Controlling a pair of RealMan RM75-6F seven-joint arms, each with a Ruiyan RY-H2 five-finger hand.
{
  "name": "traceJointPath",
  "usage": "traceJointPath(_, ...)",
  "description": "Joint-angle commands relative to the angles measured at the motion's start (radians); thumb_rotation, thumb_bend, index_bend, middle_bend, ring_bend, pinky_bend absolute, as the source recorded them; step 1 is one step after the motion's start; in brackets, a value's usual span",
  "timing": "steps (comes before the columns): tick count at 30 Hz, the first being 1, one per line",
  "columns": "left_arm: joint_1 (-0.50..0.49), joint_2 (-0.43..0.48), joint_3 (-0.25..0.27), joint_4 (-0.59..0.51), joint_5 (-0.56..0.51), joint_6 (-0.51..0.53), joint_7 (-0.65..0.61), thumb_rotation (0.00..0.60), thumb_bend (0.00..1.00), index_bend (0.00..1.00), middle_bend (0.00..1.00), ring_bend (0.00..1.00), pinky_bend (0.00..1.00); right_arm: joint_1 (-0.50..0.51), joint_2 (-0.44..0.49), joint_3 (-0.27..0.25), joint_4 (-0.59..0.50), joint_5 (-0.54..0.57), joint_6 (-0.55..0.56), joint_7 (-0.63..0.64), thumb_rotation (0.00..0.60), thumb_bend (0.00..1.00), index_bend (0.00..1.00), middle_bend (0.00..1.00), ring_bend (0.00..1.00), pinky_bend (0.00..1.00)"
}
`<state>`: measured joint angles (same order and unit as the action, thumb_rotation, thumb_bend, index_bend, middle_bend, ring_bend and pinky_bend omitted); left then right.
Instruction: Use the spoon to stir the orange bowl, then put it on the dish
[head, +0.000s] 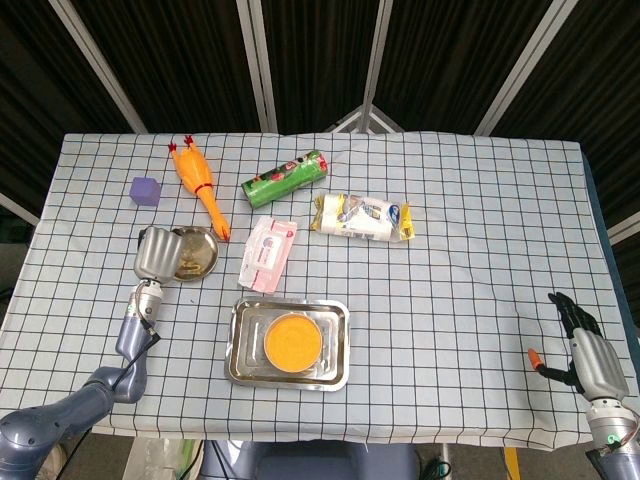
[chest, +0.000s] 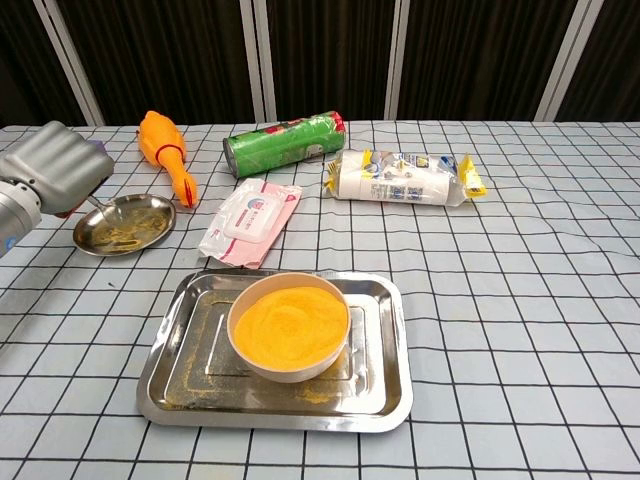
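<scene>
Here: left hand (chest: 55, 165) at the dish (chest: 125, 224) rim, fingers curled over the spoon (chest: 97, 206) handle, whose thin end reaches into the dish. Orange bowl (head: 292, 341) in tray (head: 242, 350). Right hand (head: 585, 352), head view only, fingers apart, over the bench's right front corner.

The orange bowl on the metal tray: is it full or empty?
Full. The orange bowl holds orange powder nearly level with its rim, and stands upright in the rectangular metal tray. Spilled orange grains dust the tray floor.
</scene>
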<state>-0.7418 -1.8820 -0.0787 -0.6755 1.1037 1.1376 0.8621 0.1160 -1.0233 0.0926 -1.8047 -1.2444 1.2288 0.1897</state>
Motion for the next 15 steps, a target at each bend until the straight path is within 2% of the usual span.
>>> traceJointPath(1,0.006,-0.015,-0.012,0.021,0.015,-0.010,-0.022,0.600,0.44,0.65,1.00,0.96,0.98,0.000,0.001,0.001,-0.002,0.005,-0.002,0.002,0.600,0.40,0.00,0.00,0.00,0.00)
traceJointPath(8,0.027,-0.002,-0.029,0.004,0.032,0.002,-0.031,0.600,0.31,0.42,1.00,0.96,0.98,-0.001,0.005,0.001,-0.005,0.005,-0.003,0.006,0.600,0.40,0.00,0.00,0.00,0.00)
traceJointPath(15,0.044,0.034,-0.058,-0.072,0.037,0.031,-0.010,0.600,0.22,0.31,1.00,0.96,0.98,-0.005,0.008,-0.002,-0.008,-0.003,0.004,0.008,0.600,0.40,0.00,0.00,0.00,0.00)
